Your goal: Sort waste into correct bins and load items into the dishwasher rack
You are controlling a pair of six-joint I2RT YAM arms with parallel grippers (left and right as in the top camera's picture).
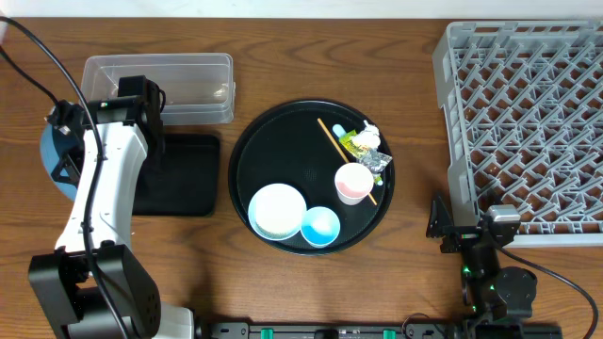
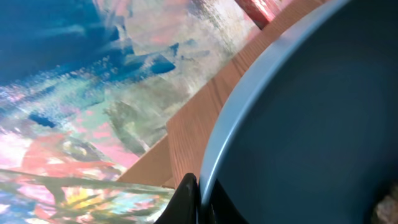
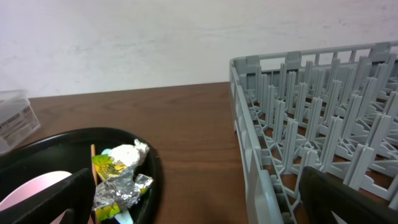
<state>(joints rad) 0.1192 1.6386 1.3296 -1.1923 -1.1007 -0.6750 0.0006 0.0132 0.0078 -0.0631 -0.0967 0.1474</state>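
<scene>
Wooden desk | left gripper clamped on dark blue plate rim, at desk's left edge | right gripper spread wide, empty (beside dishwasher rack, front right) | advice: hold rim firmly, tip slowly.

The wooden desk carries a clear tub near its far left corner, a flat black tray just in front of that, a round tray at the centre, and a grey rack along the right edge.

No writing can be read anywhere; print on the foil wrappers is too blurred.
</scene>
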